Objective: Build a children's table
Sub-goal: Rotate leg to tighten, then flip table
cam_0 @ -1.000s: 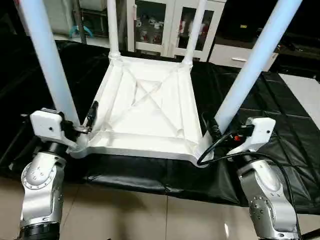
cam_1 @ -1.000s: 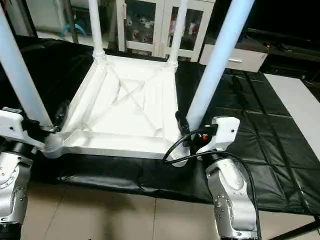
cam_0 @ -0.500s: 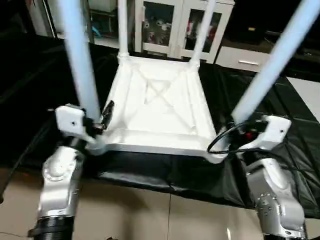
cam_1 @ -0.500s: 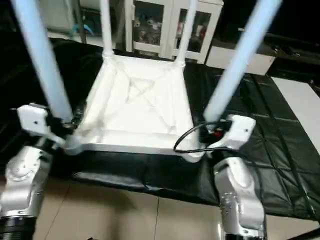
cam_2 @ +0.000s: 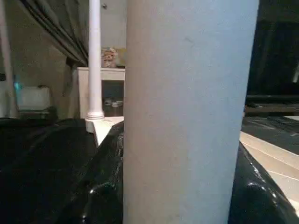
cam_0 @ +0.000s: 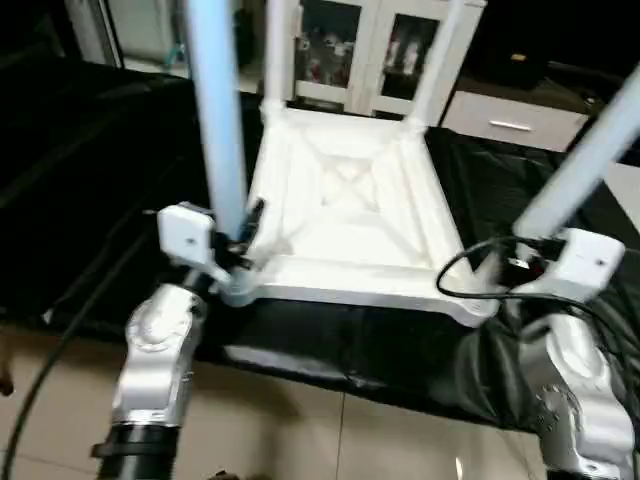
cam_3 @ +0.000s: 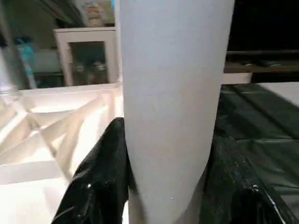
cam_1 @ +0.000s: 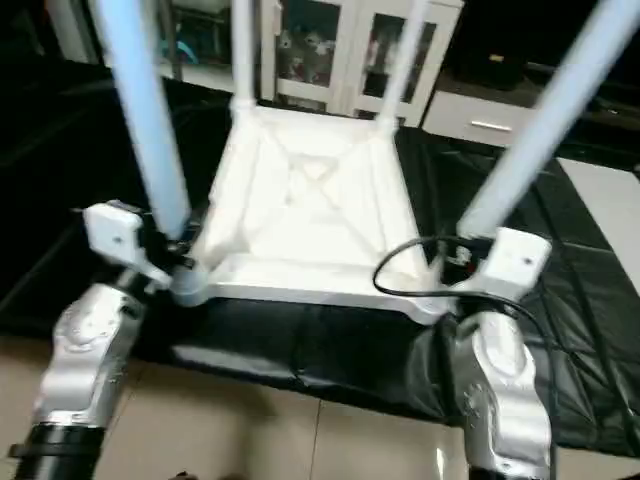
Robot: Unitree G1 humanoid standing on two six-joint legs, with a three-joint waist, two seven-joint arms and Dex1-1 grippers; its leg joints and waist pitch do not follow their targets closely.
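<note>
Table (cam_0: 350,215) upside down on black mat (cam_0: 90,190), four legs up | left gripper (cam_0: 238,250) pinches near-left leg (cam_0: 215,120) at socket | right gripper (cam_3: 163,186) pinches near-right leg (cam_0: 585,165) | likely to let go.

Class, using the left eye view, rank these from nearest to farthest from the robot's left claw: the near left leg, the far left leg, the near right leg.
1. near left leg, right at the left claw, at the table's near left corner.
2. near right leg, across the tabletop, by the right claw.
3. far left leg, at the far left corner.

upturned table (cam_0: 350,215), tools at near legs (four up)
</note>
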